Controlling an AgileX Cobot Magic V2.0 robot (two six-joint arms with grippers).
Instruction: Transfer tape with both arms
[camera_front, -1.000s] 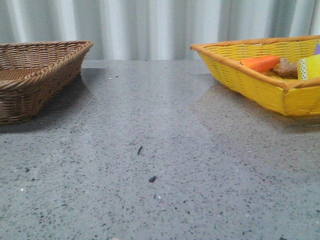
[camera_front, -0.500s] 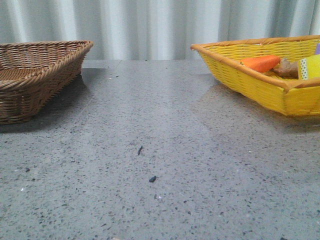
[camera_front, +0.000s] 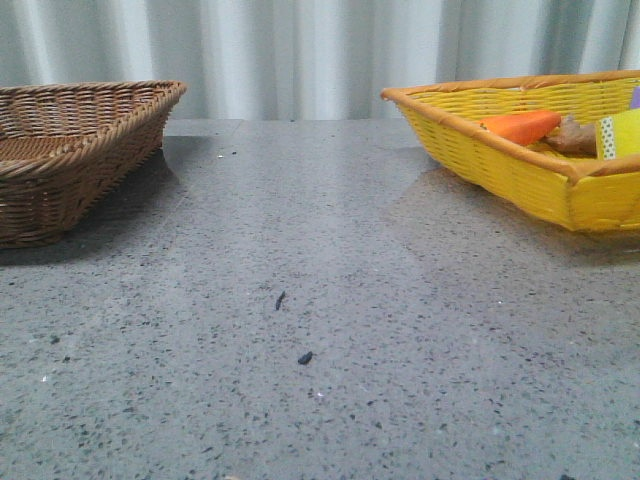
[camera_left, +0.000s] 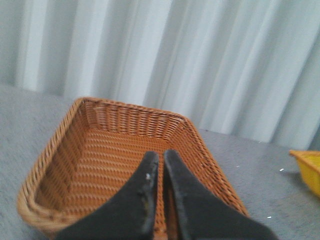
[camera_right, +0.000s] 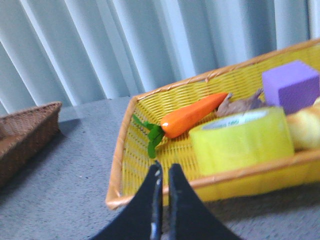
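The tape (camera_right: 242, 139), a thick roll of translucent yellow with green print on its white core, lies in my yellow basket (camera_right: 150, 135) at the right of the right wrist frame, pressed against the near rim; an orange carrot (camera_right: 194, 115) with a green top rests just beside it toward the frame's centre, a purple block (camera_right: 290, 85) sits behind the roll at upper right, a brownish crumpled item (camera_right: 242, 104) lies between carrot and block, and a pale yellow rounded thing (camera_right: 305, 130) touches the roll at the right edge; my right gripper (camera_right: 163, 175) rises from the bottom centre with its two black fingers nearly together and nothing between them, its tips shown in front of the basket's near rim; my left gripper (camera_left: 158, 162) shows likewise at the bottom centre of the left wrist frame, fingers drawn close with only a thin slit and holding nothing, tips over the brown wicker basket (camera_left: 60, 150); in the front view neither of my grippers appears; the brown basket sits at the left edge, the yellow one at upper right with the tape's edge just visible at the far right, both on the grey speckled table (camera_front: 320, 300), well apart; a pale pleated curtain (camera_front: 300, 50) fills the background.
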